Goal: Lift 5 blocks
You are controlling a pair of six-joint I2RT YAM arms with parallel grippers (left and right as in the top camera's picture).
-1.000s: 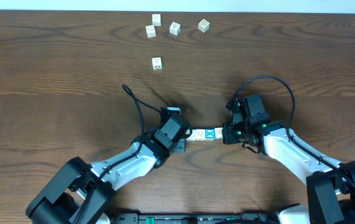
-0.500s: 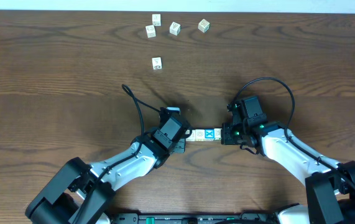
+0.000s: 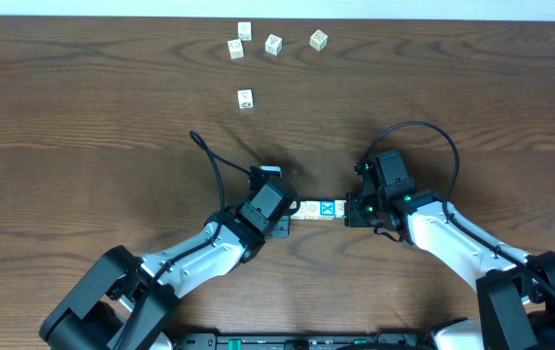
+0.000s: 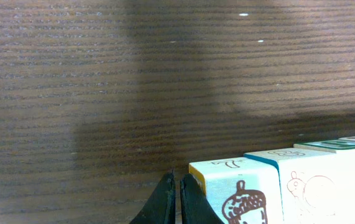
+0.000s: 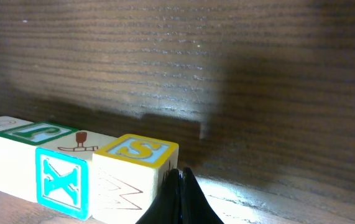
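Observation:
A short row of blocks point(image 3: 318, 210) lies end to end between my two grippers. In the overhead view its bright blue X face point(image 3: 331, 210) shows near the right end. My left gripper point(image 3: 292, 211) is shut, and its closed fingertips point(image 4: 177, 198) press against the acorn block point(image 4: 236, 196) at the row's left end. My right gripper point(image 3: 347, 210) is also shut, its tips point(image 5: 180, 196) against the yellow-topped S block point(image 5: 137, 171), which sits beside the blue X block point(image 5: 62, 180). Neither gripper holds anything between its fingers. I cannot tell whether the row is off the table.
Several loose whitish cubes sit at the far edge of the wooden table point(image 3: 83, 117): a cluster point(image 3: 273, 44) and a green-marked one point(image 3: 245, 98) a little nearer. The black cables point(image 3: 209, 160) loop above each arm.
The right arm has shifted slightly left toward the row. The left arm and the blocks have barely moved.

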